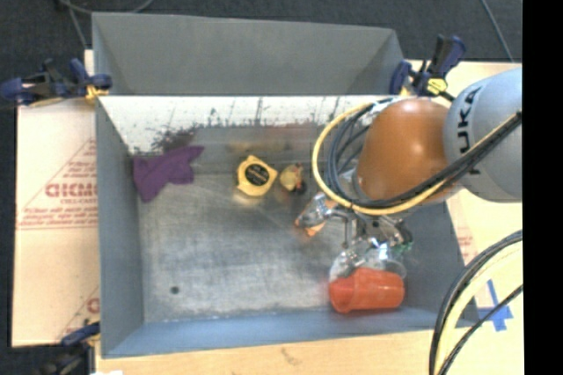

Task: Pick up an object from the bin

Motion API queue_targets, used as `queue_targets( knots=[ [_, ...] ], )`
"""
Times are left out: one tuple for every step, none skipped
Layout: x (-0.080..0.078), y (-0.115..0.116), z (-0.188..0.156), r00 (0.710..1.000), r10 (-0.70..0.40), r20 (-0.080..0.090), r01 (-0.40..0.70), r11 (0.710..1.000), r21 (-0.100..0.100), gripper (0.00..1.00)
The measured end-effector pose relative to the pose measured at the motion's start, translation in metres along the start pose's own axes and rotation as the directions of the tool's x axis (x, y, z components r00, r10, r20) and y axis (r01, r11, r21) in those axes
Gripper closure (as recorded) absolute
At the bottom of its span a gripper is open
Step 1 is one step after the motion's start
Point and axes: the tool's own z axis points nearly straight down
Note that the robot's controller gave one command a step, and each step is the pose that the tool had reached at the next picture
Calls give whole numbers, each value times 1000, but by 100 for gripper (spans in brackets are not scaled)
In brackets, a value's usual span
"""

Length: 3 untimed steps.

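— What takes up most of the view?

— A grey metal bin [119, 276] with straight walls and a scuffed, darkly speckled floor. Over its right side reaches the silver-grey robot arm [493, 131]. It has an orange domed cover [400, 153] at the wrist and yellow and black cables [327, 180] looped round it.

— And the jaws?

— They hang below the cover, low in the right part of the bin, among bright metal parts. Whether they are spread or pressed together I cannot tell.

— What lies nearest to them?

— A red-orange rounded plastic lump [367, 292], lying on its side in the near right corner, close against the near wall. The jaws are just behind it; whether they touch it I cannot tell.

— The rest?

— Well apart, at the far left, a purple scrap of soft cloth [163, 169] lies flat on the floor. Towards the middle, near the far wall, sits a yellow round case with a dark centre [255, 175]. Just right of it is a small yellow and brown piece [291, 180], too small to identify. Between that piece and the jaws is a small orange and silver bit [310, 222]; whether it belongs to the robot or lies loose I cannot tell.
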Motion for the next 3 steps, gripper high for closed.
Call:
queue_targets(
  knots=[
    [-14,17,17,980,-198,0,198,980,-1,0],
    [-9,-9,-12,984,-176,-6,176,984,-10,0],
    [-37,-35,-1,979,-205,4,205,979,10,0]
  ],
)
